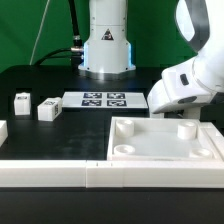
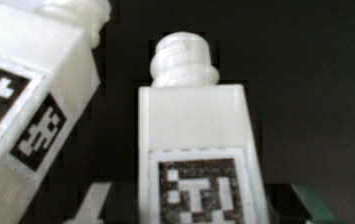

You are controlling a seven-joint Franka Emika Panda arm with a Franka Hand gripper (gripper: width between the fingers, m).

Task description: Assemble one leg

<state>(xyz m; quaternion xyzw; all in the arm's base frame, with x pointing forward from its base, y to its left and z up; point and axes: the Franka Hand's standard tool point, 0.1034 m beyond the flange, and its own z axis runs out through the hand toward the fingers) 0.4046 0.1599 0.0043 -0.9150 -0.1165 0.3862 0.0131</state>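
In the wrist view a white leg (image 2: 195,130) lies on the black table, its marker tag toward the camera and its screw tip pointing away. My gripper (image 2: 206,205) straddles its tagged end. The jaws are closed on the leg. A second leg (image 2: 32,85) lies close beside it, tilted. In the exterior view my gripper (image 1: 180,98) is low at the right, behind the large white tray-like piece (image 1: 205,150), and hides both of these legs. Two more legs (image 1: 21,99) (image 1: 48,110) lie at the left.
The marker board (image 1: 105,99) lies in front of the robot base (image 1: 107,45). A low white wall (image 1: 50,172) runs along the front. Another white part (image 1: 3,128) shows at the exterior view's left edge.
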